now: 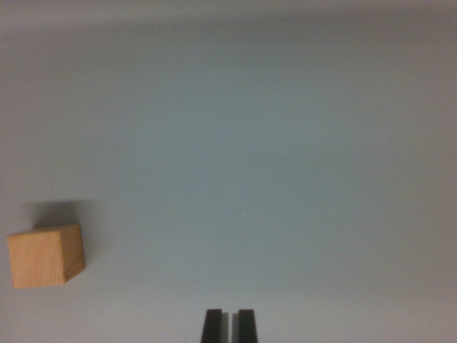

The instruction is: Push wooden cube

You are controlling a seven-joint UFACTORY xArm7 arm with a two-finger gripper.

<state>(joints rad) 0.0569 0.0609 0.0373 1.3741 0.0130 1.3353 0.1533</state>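
Observation:
A light wooden cube rests on the pale grey surface at the wrist view's left, low in the picture, casting a soft shadow above it. My gripper shows at the bottom centre as two dark fingertips almost together, with only a thin pale strip between them and nothing held. The cube lies well to the left of the fingertips and does not touch them.
The grey tabletop fills the rest of the view, darkening toward the top edge. No other objects appear.

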